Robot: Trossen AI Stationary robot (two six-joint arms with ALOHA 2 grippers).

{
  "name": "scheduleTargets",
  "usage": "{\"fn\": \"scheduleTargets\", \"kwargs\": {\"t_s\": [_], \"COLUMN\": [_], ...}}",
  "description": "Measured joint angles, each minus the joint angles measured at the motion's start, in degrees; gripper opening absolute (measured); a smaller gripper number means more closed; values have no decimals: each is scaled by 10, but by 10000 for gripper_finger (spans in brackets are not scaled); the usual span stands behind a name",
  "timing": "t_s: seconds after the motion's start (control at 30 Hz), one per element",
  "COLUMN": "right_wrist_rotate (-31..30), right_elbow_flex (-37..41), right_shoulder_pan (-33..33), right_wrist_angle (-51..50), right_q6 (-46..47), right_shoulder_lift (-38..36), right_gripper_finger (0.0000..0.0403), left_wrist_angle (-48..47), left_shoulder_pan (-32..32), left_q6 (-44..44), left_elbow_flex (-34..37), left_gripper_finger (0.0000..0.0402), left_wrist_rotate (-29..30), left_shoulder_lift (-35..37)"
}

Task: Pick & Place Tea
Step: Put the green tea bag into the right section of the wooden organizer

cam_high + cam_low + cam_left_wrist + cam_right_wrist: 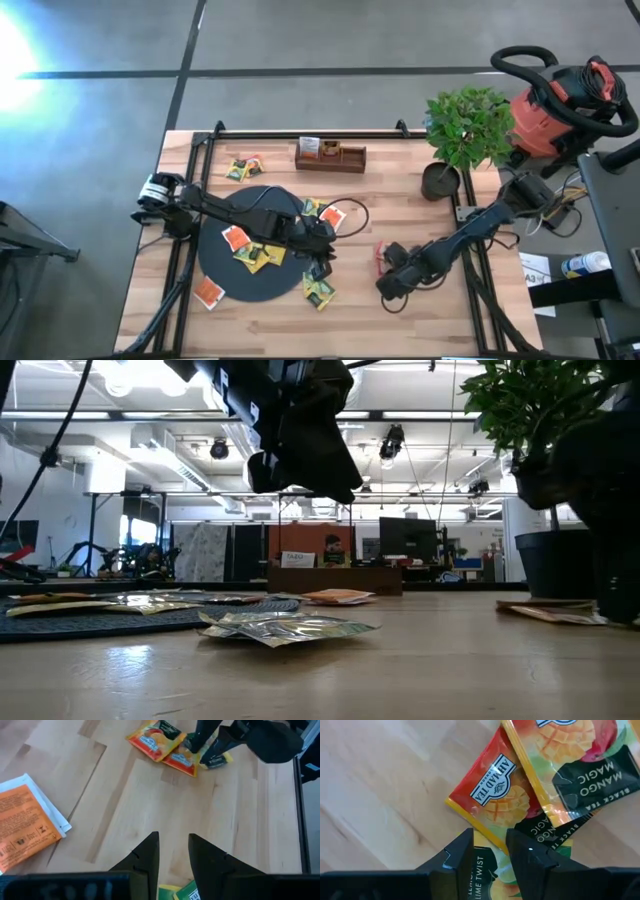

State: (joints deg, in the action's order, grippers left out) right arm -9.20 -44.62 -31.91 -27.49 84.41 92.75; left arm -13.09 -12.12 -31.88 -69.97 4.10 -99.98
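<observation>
The pale wooden plank table (420,310) carries a flat, matte black round disc (262,287) on its left half. Several small, square, glossy foil tea packets lie on the disc: an orange-red one (236,238) and yellow ones (252,257) beside it. Another orange-red packet (207,292) lies at the disc's near-left edge, and a green-and-yellow pair (319,291) rests on bare wood just beyond the disc's near-right edge. More packets (243,168) sit at the far left of the table, near a brown rectangular wooden compartment tray (330,157) at the far edge.

The left gripper (318,268) hangs above the disc's right rim, over the green-and-yellow pair; its two dark, wedge-shaped fingers (145,857) stand a narrow gap apart with nothing between them, bare wood showing through the gap.

The right gripper (388,262) sits low over a small heap of crinkled packets (381,252) at the table's middle right. In the right wrist view a red-and-orange mango packet (495,795) overlaps a yellow lemon-lime packet (485,870), and the blunt black fingers (455,857) stand slightly parted just over their edges; whether they pinch a packet cannot be told.

A leafy green plant in a dark round pot (441,180) stands at the far right.
</observation>
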Motion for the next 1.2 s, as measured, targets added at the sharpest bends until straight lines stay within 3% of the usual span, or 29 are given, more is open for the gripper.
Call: {"fn": "scheduleTargets", "kwargs": {"t_s": [0.4, 0.73, 0.97, 1.2], "right_wrist_rotate": [-153, -111, -113, -83], "right_elbow_flex": [2, 2, 2, 16], "right_shoulder_pan": [19, -10, -67, -88], "right_wrist_angle": [-12, -12, -77, -136], "right_q6": [0, 2, 157, 226], "right_shoulder_lift": [-3, -30, -49, -47], "right_gripper_finger": [121, 121, 121, 114], "left_wrist_angle": [-2, 16, 149, 161], "left_shoulder_pan": [1, 3, 4, 14], "left_q6": [-2, -2, -32, -44], "left_elbow_flex": [0, 0, -6, -85], "left_gripper_finger": [98, 98, 98, 98], "left_wrist_rotate": [3, 3, -83, -128], "left_shoulder_lift": [0, -6, -64, -152]}}
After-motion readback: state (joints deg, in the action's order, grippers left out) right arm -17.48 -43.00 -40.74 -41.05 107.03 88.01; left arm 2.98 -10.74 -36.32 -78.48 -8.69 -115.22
